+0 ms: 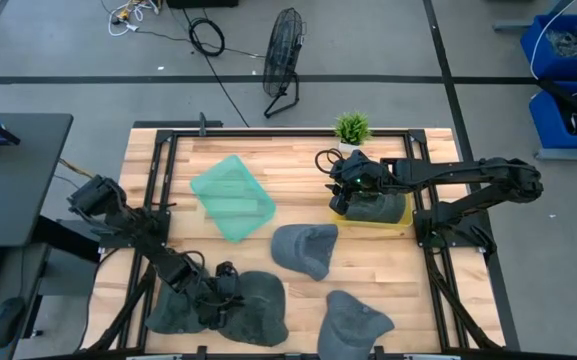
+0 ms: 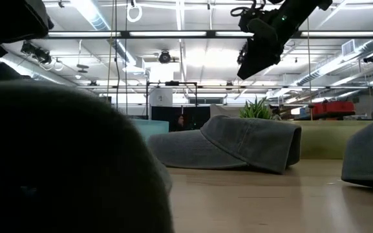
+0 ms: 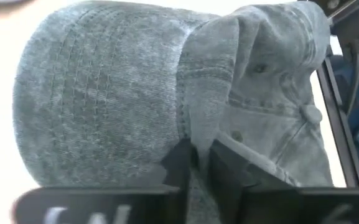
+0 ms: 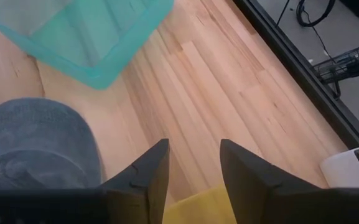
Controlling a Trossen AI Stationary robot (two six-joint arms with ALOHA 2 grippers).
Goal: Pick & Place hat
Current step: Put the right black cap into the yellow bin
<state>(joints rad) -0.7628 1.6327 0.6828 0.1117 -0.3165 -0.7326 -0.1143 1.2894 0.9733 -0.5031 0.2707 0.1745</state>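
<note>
Several grey denim hats are on the table. Two hats lie side by side at the near left, and my left gripper point(image 1: 218, 288) is down on one, shut on its cloth point(image 3: 195, 155). A third hat point(image 1: 305, 248) rests on its brim mid-table point(image 2: 238, 144). A fourth hat point(image 1: 354, 322) lies at the near edge. A fifth hat point(image 1: 378, 208) sits in a yellow tray point(image 1: 400, 222). My right gripper point(image 1: 341, 183) hangs open above that tray's left end point(image 4: 195, 168), raised well clear of the table point(image 2: 262, 46). My left gripper pinches a raised fold of the hat's cloth point(image 3: 198, 134) between its two fingers point(image 3: 179, 167), where the brim meets the crown. It comes from above, pointing down. The hat lies on the table under it.
A teal bin point(image 1: 233, 197) lies tilted on the far left of the table point(image 4: 86, 43). A small potted plant point(image 1: 352, 129) stands at the far edge by the right arm. Black frame rails point(image 1: 158, 170) run round the table. Bare wood point(image 1: 298, 175) shows between bin and tray.
</note>
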